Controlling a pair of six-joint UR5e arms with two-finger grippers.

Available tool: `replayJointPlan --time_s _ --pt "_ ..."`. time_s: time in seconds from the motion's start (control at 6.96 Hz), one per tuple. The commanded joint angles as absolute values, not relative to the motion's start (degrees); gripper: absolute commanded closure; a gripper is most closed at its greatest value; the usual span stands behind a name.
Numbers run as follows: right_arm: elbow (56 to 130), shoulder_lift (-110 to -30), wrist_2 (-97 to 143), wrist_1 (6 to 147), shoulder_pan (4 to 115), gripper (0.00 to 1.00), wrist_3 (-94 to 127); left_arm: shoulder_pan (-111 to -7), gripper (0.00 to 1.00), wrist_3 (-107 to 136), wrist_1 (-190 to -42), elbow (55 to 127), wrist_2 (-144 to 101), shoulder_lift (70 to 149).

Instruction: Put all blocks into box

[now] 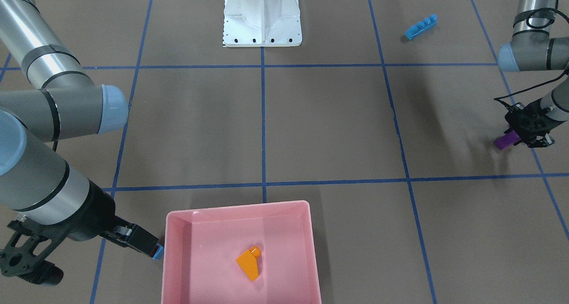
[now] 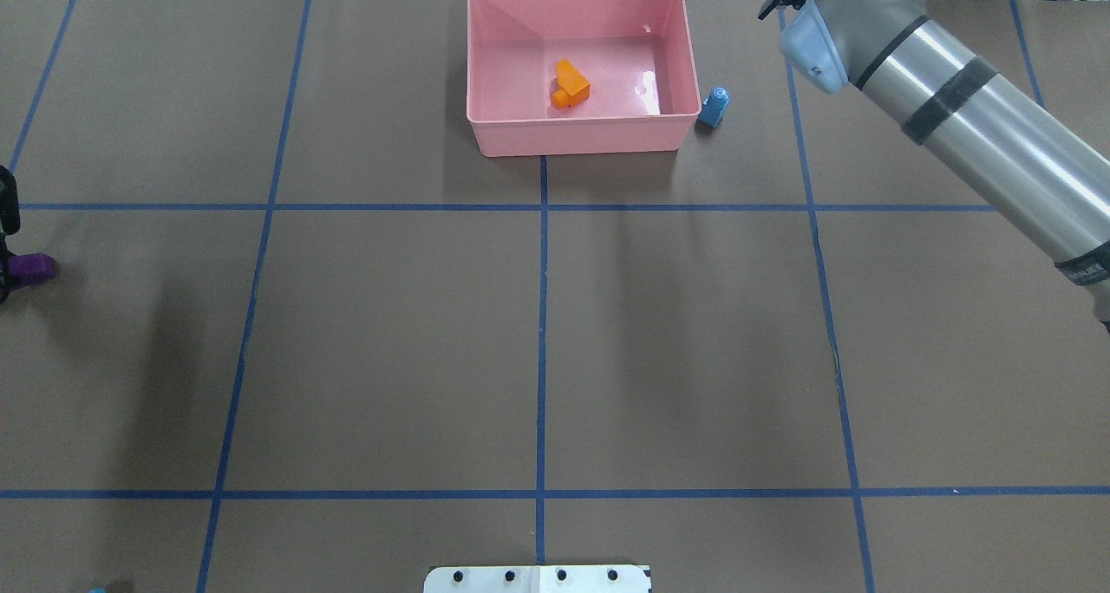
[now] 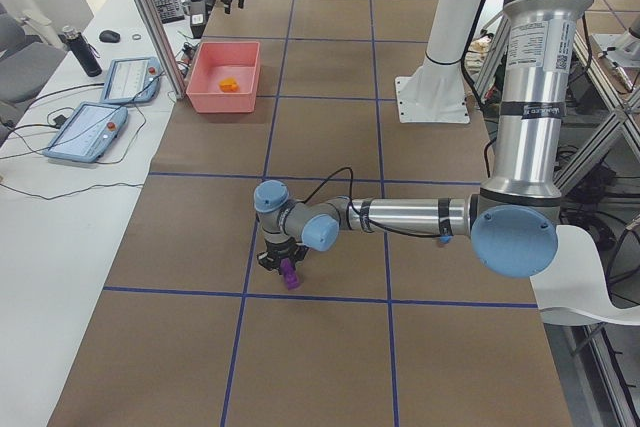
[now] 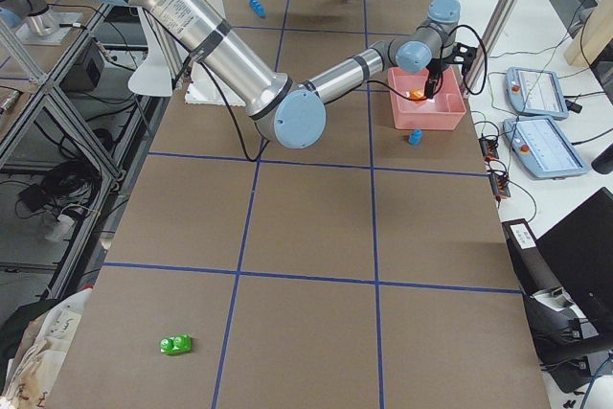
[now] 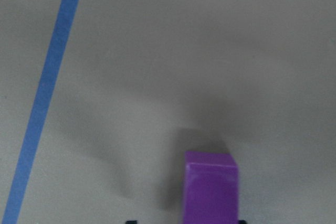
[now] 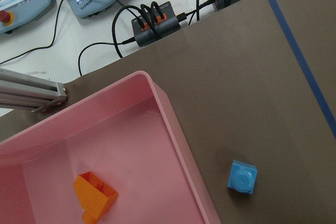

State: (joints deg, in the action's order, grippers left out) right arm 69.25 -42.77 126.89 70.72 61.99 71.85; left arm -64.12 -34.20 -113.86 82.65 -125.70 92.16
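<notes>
My left gripper [image 1: 529,135] is closing on the purple sloped block [image 1: 506,141], just above the table; the block fills the bottom of the left wrist view [image 5: 211,187]. The pink box [image 1: 238,208] holds the orange sloped block [image 1: 250,263]. The small light-blue block [image 2: 714,107] stands on the table just outside the box's wall, also in the right wrist view [image 6: 242,177]. My right gripper [image 1: 26,264] hangs open and empty above that side of the box. The long blue block [image 1: 421,26] and the green block [image 4: 176,343] lie far from the box.
The white robot base [image 1: 262,15] stands at the middle of the robot's edge of the table. Blue tape lines cross the brown table. Cables and a power strip [image 6: 157,19] lie past the table edge behind the box.
</notes>
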Motion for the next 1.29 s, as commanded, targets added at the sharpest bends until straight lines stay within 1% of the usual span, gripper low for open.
replayJointPlan --time_s 0.0,0.29,0.43,0.57,0.72,0.86,1.01,1.15 --pt "74.5 -51.1 128.1 70.7 63.8 0.0 65.8 -64.2 1.0 -12.3 -110.3 89.7 -135.6 96.7" --pt "81.1 -61.9 131.9 70.6 67.6 0.0 55.9 -63.3 1.0 6.5 -105.2 90.2 -136.8 110.1" --pt "84.7 -66.9 132.2 70.6 68.5 0.0 52.3 -59.2 1.0 17.0 -105.1 89.1 -136.5 116.7" --pt "87.9 -71.5 132.2 70.6 69.3 0.0 48.5 -57.5 1.0 24.4 -105.1 85.0 -136.4 124.3" --pt "89.8 -74.5 132.5 70.7 69.9 0.0 45.9 -56.0 1.0 31.0 -105.3 78.3 -136.4 133.2" --pt "90.4 -75.4 132.5 70.6 70.0 0.0 45.3 -54.1 1.0 35.0 -105.8 70.9 -136.1 140.9" --pt "90.5 -76.3 132.5 70.5 70.3 0.0 44.7 -53.5 1.0 38.9 -106.0 65.1 -133.5 147.4" --pt "90.7 -77.4 132.5 70.5 70.7 0.0 42.0 -51.6 1.0 43.5 -107.0 61.6 -128.5 151.1"
